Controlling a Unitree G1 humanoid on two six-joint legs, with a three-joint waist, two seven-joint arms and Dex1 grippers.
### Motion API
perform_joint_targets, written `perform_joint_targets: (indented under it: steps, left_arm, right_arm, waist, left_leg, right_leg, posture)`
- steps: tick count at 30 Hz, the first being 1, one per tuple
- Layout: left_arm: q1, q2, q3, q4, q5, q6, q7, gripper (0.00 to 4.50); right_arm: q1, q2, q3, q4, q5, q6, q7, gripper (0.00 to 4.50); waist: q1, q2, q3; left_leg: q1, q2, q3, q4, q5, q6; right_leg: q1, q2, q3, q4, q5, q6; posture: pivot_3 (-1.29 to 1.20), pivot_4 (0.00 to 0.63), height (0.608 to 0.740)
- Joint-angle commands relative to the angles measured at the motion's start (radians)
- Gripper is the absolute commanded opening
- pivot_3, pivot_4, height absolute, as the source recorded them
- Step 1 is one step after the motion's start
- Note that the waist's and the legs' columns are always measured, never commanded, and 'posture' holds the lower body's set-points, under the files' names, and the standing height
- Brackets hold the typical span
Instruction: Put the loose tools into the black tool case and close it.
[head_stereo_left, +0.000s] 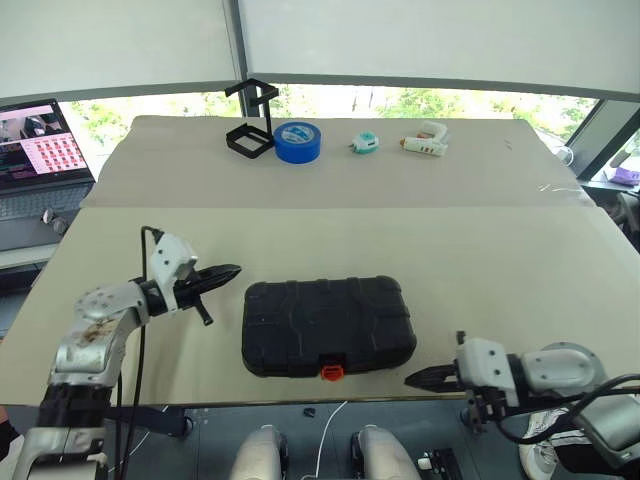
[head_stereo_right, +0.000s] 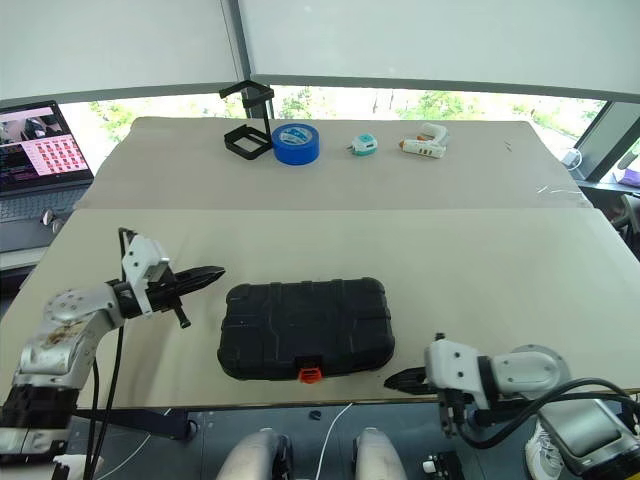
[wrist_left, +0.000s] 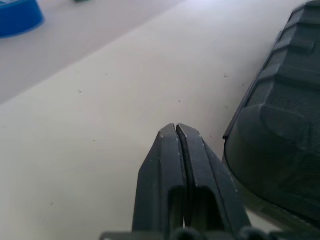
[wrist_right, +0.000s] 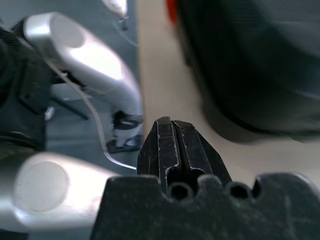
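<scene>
I see the black tool case (head_stereo_left: 328, 327) lying closed at the table's near edge, orange latch (head_stereo_left: 331, 372) facing me, no loose tools outside. Left gripper (head_stereo_left: 232, 271) and right gripper (head_stereo_left: 412, 379) flank it, jaws together, empty. I judge the task unfinished.

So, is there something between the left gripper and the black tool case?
No: only bare table separates the left gripper from the closed black tool case, per the left eye view.

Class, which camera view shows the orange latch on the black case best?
The left eye view: the orange latch sits unobstructed on the black case, as in the right eye. The right wrist catches a blurred orange sliver; the left wrist shows just the shell.
</scene>
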Motion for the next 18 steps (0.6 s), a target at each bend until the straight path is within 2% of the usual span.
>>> perform_joint_targets:
  steps: [1, 6, 14, 18]
  left_arm:
    - [-0.064, 0.013, -0.058, 0.06, 0.052, 0.014, -0.04, 0.01]
    - [-0.081, -0.008, -0.083, 0.094, 0.068, 0.016, -0.05, 0.01]
    - [0.031, -0.026, -0.043, 0.019, 0.044, 0.046, -0.007, 0.01]
    - [0.073, -0.046, -0.012, -0.039, 0.02, 0.075, 0.022, 0.01]
  right_arm:
    - [-0.077, 0.068, 0.027, -0.029, -0.041, 0.072, -0.035, 0.0]
    - [-0.183, 0.169, 0.044, 0.028, -0.124, 0.086, -0.085, 0.0]
    - [-0.396, 0.303, 0.009, 0.284, -0.241, 0.0, -0.192, 0.0]
    - [-0.468, 0.338, 0.002, 0.401, -0.28, -0.063, -0.225, 0.0]
  waist:
    - [0.0, 0.0, 0.0]
    - [-0.001, -0.001, 0.001]
    - [-0.009, -0.002, 0.001]
    - [-0.007, -0.002, 0.001]
  left_leg:
    - [-0.001, 0.0, 0.0, 0.001, 0.0, 0.0]
    - [-0.005, 0.0, -0.001, 0.003, 0.0, 0.0]
    - [-0.007, 0.0, 0.0, 0.006, 0.0, 0.0]
    - [-0.015, 0.0, 0.0, 0.01, 0.0, 0.0]
  right_leg:
    - [0.0, 0.0, 0.0, 0.0, 0.0, 0.0]
    - [-0.004, 0.001, 0.0, 0.002, 0.0, 0.0]
    - [-0.006, 0.0, 0.0, 0.005, 0.0, 0.0]
    - [-0.016, 0.0, 0.001, 0.012, 0.0, 0.001]
  posture:
    - [0.0, 0.15, 0.74]
    - [0.0, 0.15, 0.74]
    - [0.0, 0.15, 0.74]
    - [0.0, 0.15, 0.74]
